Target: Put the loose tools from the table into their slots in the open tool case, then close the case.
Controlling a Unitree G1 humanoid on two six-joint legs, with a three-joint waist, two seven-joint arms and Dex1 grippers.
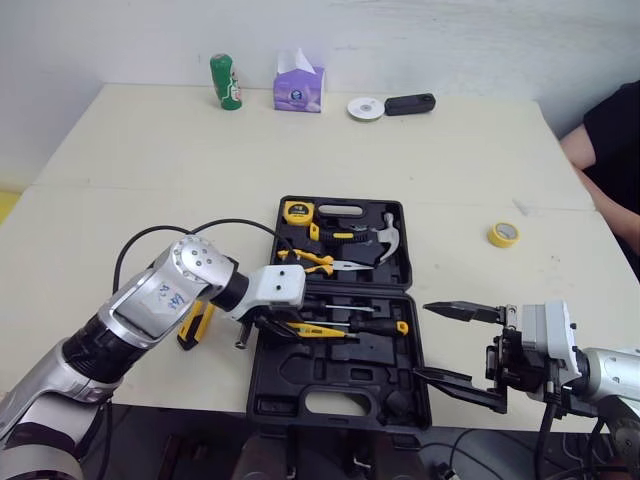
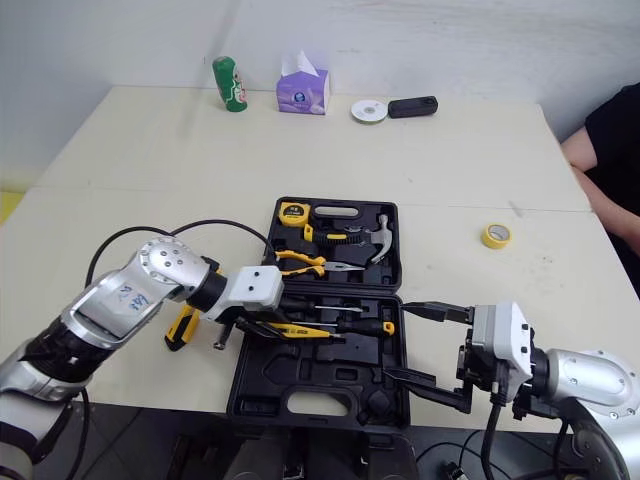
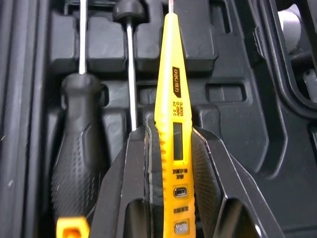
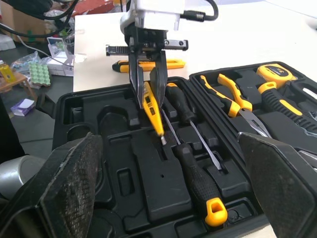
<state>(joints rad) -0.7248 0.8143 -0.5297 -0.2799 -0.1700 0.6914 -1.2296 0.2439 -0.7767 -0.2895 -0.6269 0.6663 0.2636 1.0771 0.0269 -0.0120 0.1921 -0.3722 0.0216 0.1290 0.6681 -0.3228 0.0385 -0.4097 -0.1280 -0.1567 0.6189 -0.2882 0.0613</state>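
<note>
The black tool case (image 1: pixel 300 375) lies open near the table's front edge. Its far half holds a yellow tape measure (image 1: pixel 298 211), pliers (image 1: pixel 315 262) and a hammer (image 1: pixel 387 240). My left gripper (image 1: pixel 290 325) is shut on a yellow tester pen (image 3: pixel 171 89), low over the near half and beside two black-handled screwdrivers (image 4: pixel 198 183) lying in their slots. A yellow-and-black utility knife (image 1: pixel 197 325) lies loose on the table left of the case. My right gripper (image 1: pixel 424 341) stands open and empty at the case's right front corner.
A yellow tape roll (image 1: pixel 503 234) lies right of the case. A green can (image 1: pixel 226 81), a tissue box (image 1: pixel 299 88), a white disc (image 1: pixel 365 107) and a black device (image 1: pixel 410 104) stand along the far edge. A person's arm (image 1: pixel 600 160) rests at the right.
</note>
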